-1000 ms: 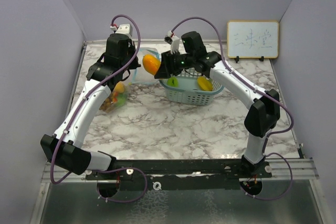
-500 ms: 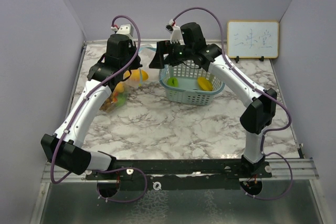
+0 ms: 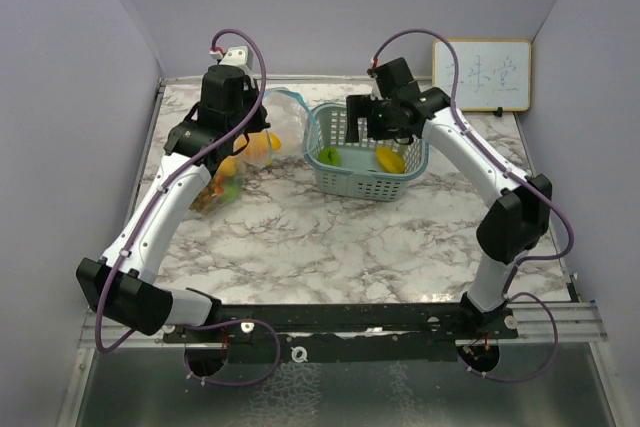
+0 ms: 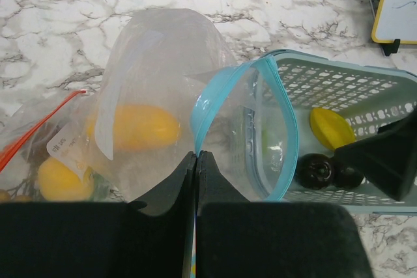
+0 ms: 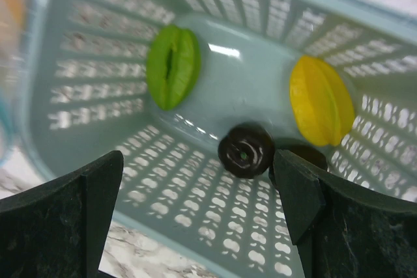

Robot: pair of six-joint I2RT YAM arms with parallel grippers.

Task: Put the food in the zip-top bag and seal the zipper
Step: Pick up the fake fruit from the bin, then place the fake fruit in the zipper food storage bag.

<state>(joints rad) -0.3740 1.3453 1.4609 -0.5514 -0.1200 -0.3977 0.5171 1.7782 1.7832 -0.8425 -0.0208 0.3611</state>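
My left gripper is shut on the blue rim of the clear zip-top bag and holds its mouth open toward the basket. An orange-yellow mango lies inside the bag; it also shows in the top view. My right gripper is open and empty above the pale teal mesh basket. The basket holds a green fruit, a yellow ridged fruit and a dark plum. A second dark fruit is partly hidden behind my right finger.
A second clear bag with a red zipper lies at the left with several toy fruits in it. A whiteboard stands at the back right. Purple walls close in the marble table.
My right gripper carried the mango left to the bag mouth, let it go inside, and moved back right over the basket, open. The left gripper kept holding the bag.
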